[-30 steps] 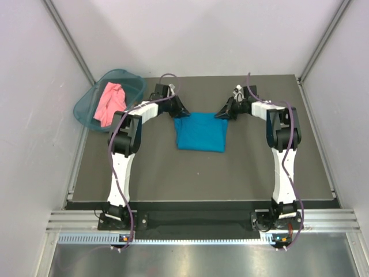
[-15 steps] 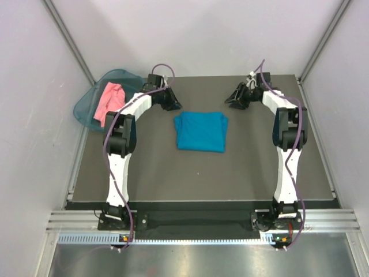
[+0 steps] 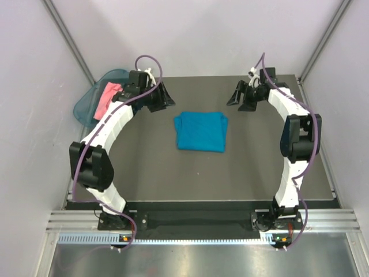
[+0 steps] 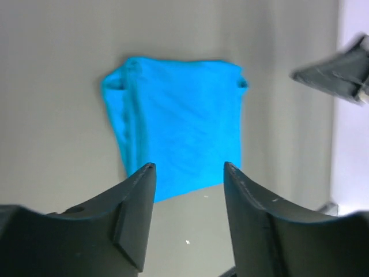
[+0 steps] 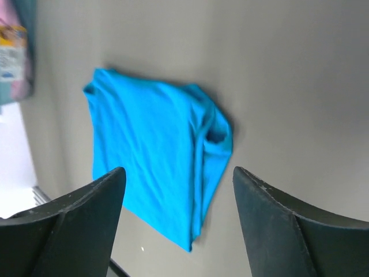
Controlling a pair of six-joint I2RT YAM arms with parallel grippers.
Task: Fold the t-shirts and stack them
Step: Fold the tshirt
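Note:
The teal-blue t-shirt point(image 3: 200, 131) lies folded into a rough square in the middle of the table, seen also as the blue t-shirt point(image 4: 179, 124) and the blue t-shirt point(image 5: 153, 156) from the wrists. The pink t-shirt point(image 3: 107, 97) sits crumpled in the basket at the far left. My left gripper point(image 3: 162, 96) hovers beyond the blue shirt's far left corner, open and empty, as the left gripper point(image 4: 190, 167) shows. My right gripper point(image 3: 238, 97) hovers beyond the far right corner, open wide and empty, as the right gripper point(image 5: 179, 170) shows. Neither touches the cloth.
A teal plastic basket point(image 3: 85, 107) stands at the far left corner, partly off the dark table point(image 3: 173, 173). Grey walls close in on both sides and at the back. The right gripper's finger point(image 4: 340, 72) shows at the edge of the left wrist view.
Both grippers have let go of the blue shirt's far edge, opened, and drawn up and outward. The shirt now lies flat by itself. The left arm's elbow has swung left.

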